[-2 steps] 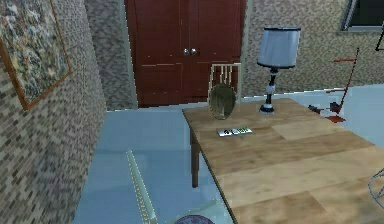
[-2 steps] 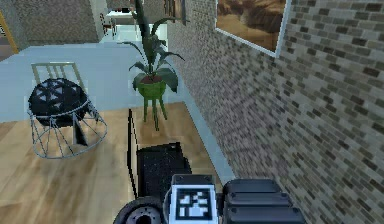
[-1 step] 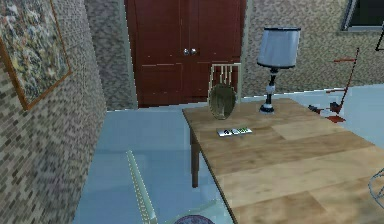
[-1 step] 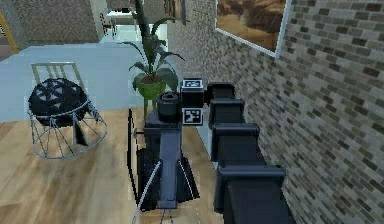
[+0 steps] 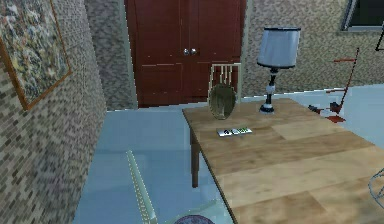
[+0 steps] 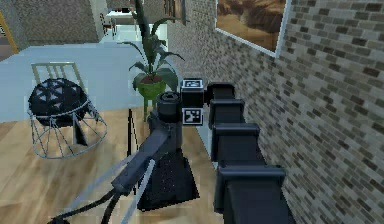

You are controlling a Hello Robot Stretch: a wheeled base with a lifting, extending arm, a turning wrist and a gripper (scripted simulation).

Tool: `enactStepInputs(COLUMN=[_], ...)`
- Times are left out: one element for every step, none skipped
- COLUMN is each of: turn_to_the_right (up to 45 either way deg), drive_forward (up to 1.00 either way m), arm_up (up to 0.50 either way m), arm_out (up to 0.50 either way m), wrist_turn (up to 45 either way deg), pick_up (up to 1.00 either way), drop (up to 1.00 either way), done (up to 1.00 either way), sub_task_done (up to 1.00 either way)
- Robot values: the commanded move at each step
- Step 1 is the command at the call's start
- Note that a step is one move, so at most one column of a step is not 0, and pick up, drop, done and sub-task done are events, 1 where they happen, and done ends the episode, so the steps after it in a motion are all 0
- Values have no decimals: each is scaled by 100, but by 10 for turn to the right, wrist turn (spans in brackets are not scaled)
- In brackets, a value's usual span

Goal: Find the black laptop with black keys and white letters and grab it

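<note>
Black laptop: its whereabouts cannot be told from either view.
Desk (image 5: 300,165): a light wooden top on dark legs is taking up the forward view's lower right.
Small flat item (image 5: 236,131): a dark-and-white slab is lying on the desk near its far left corner.
Lamp (image 5: 277,58): is standing upright at the desk's far edge, with a pale blue shade.
Chair (image 5: 224,88): is standing just behind the desk, before the red double doors (image 5: 185,50).
Arm (image 6: 240,150): a dark bar is reaching up the arm side view beside a brick wall (image 6: 330,110).
Gripper (image 6: 125,180): its dark body is slanting down-left of the white marker squares (image 6: 193,88); whether the fingers are apart, together or holding anything cannot be told.
Potted plant (image 6: 150,55): is standing beyond the marker squares.
Wire-frame basket (image 6: 62,110): is standing on the desk, left of the plant.
</note>
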Motion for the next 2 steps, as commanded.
enactStepInputs(turn_to_the_right=[0, 0], drive_forward=[0, 0], arm_up=[0, 0], arm_out=[0, 0], wrist_turn=[450, 420], pick_up=[0, 0], drop=[0, 0], done=[0, 0], sub_task_done=[0, 0])
